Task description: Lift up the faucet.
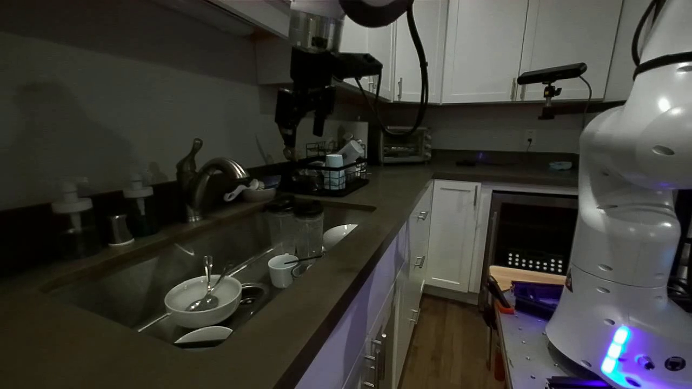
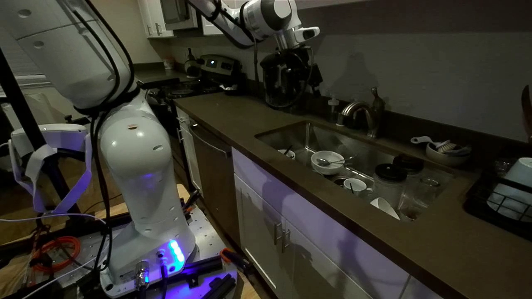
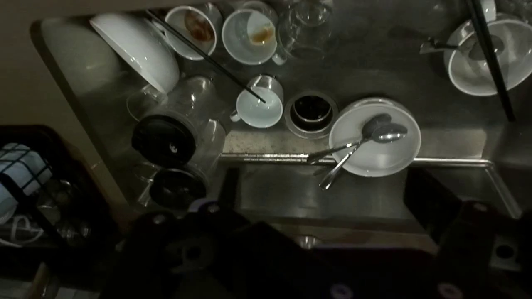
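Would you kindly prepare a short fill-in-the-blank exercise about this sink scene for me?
The white bowl beside the drain holds ____ spoons.
Both jar lids are ____ in colour.
The spout of the faucet is not straight but ____.
The hand is not shut but ____.

Missing words: two; black; curved; open.

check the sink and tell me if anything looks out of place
Yes: in the wrist view, a white bowl lies tipped on its side in the sink, odd because the bowl holding spoons sits roughly upright.
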